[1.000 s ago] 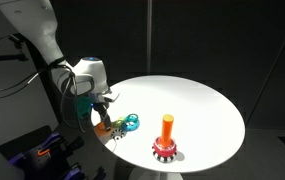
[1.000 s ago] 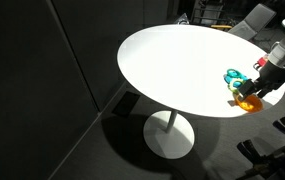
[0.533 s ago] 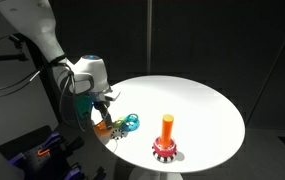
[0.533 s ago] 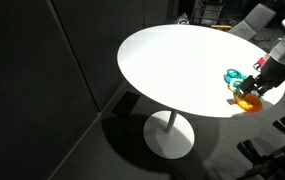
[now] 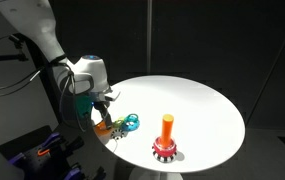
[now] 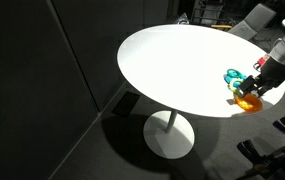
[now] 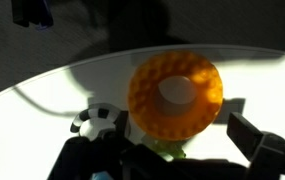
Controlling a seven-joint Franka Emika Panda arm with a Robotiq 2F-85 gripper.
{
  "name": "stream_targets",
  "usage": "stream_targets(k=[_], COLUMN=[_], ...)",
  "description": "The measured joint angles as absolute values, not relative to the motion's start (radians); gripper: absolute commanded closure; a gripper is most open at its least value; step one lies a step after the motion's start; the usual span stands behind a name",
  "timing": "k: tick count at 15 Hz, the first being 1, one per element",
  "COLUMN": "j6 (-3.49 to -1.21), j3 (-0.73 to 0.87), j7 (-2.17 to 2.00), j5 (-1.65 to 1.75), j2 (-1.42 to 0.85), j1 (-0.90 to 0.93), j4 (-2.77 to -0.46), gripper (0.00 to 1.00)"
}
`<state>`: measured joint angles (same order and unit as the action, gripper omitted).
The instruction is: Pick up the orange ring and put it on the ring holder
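The orange ring (image 7: pixel 175 93) lies flat near the table's edge; it also shows in both exterior views (image 5: pixel 102 128) (image 6: pixel 247 101). My gripper (image 7: pixel 170 142) hovers right over it with its dark fingers spread wide on either side, not touching it; it shows in both exterior views (image 5: pixel 104 114) (image 6: pixel 256 86). The ring holder (image 5: pixel 166 140), an upright orange peg on a red base with a toothed rim, stands apart on the table, away from the gripper.
A green ring and a blue ring (image 5: pixel 130 122) lie beside the orange ring (image 6: pixel 235 76). A small black-and-white gear-like piece (image 7: pixel 101 120) sits next to the ring. The round white table (image 5: pixel 197 100) drops off just beside the gripper.
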<state>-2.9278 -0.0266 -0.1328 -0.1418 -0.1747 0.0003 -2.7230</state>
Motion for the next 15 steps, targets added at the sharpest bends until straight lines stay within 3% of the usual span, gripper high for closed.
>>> stream_targets(k=[15], j6=[-2.928], j3=[-0.044], j7=[-0.112], j5=[-0.148], j2=[-0.197], j1=[-0.002], j4=[-2.723], gripper=[0.00])
